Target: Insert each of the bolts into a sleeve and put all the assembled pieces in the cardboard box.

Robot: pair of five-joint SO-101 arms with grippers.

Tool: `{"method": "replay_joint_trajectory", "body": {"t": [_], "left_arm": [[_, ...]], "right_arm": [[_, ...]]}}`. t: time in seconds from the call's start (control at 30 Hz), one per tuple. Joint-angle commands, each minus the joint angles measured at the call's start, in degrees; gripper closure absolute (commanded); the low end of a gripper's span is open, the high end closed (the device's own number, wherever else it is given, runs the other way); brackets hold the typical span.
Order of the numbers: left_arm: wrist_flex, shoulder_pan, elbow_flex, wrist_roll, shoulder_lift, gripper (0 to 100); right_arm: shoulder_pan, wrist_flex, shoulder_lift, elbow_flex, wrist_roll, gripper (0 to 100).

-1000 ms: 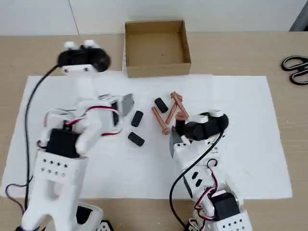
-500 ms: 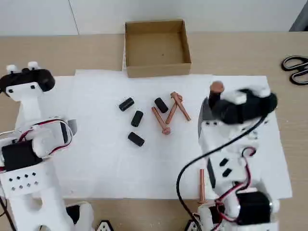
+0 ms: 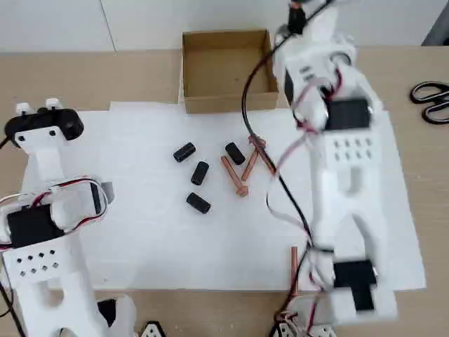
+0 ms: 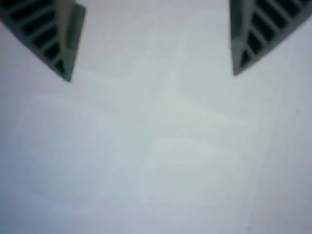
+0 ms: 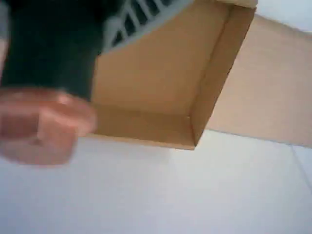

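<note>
Right wrist view: right gripper (image 5: 73,34) grasps sleeve (image 5: 48,48), bolt head (image 5: 41,126) jutting out, over cardboard box (image 5: 214,83); left gripper (image 4: 151,48) released.

You will find no legible text, label, brand, number or sign on any surface in these views.
</note>
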Motion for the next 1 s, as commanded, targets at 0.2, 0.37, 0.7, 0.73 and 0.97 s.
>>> {"method": "replay_joint_trajectory", "body": {"t": [0.2,0.37,0.7,0.73,0.97], "left_arm": [[2.2,-0.3,-1.4,-0.2,-1.1,80],[4.9,-0.1,-5.8,0.1,-1.1,80],[7.3,0.0,-7.0,-0.1,-1.1,80],[7.3,0.0,-7.0,-0.1,-1.1,80],[7.3,0.1,-6.9,-0.1,-1.1,80]], "right_arm": [[-1.8,-11.7,36.3,-31.9,0.5,99.5],[-3.5,-15.3,48.5,-40.4,0.5,99.5],[-4.1,-14.8,63.8,-50.3,0.6,86.2],[-4.0,-14.0,64.2,-50.6,0.6,84.7],[-3.8,-13.9,64.2,-51.3,0.6,84.2]]}}
